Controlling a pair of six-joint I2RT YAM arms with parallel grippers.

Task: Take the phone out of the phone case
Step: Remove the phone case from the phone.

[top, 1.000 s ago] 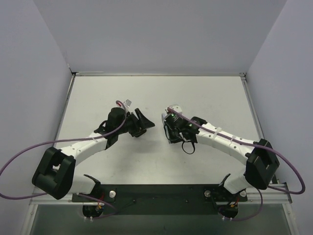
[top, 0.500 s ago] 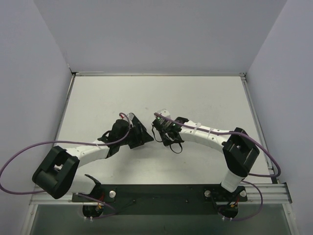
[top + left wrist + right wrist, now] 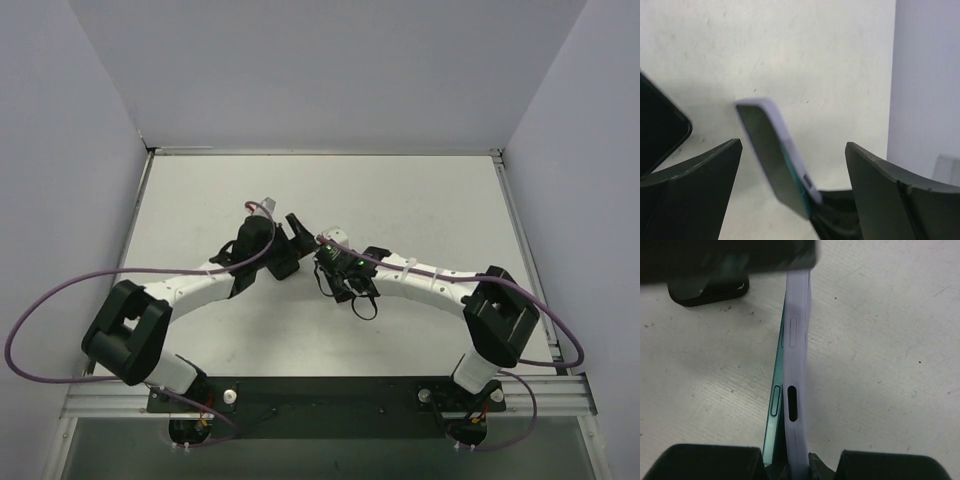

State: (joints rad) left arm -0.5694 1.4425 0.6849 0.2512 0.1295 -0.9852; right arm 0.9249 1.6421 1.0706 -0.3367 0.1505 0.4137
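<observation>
Item: phone (image 3: pixel 774 407), teal edge and dark face, partly seated in a lilac phone case (image 3: pixel 796 360).

Location: held on edge over the middle of the white bench (image 3: pixel 420 200), between the two arms.

Case detail: one raised side button and one oval cut-out; the teal edge beside it carries a slim button.

Right gripper (image 3: pixel 790 469): clenched on the near end of the phone and its case.

Left gripper (image 3: pixel 792 147): released, jaws spread wide on either side of the phone's far end, not touching it.
</observation>
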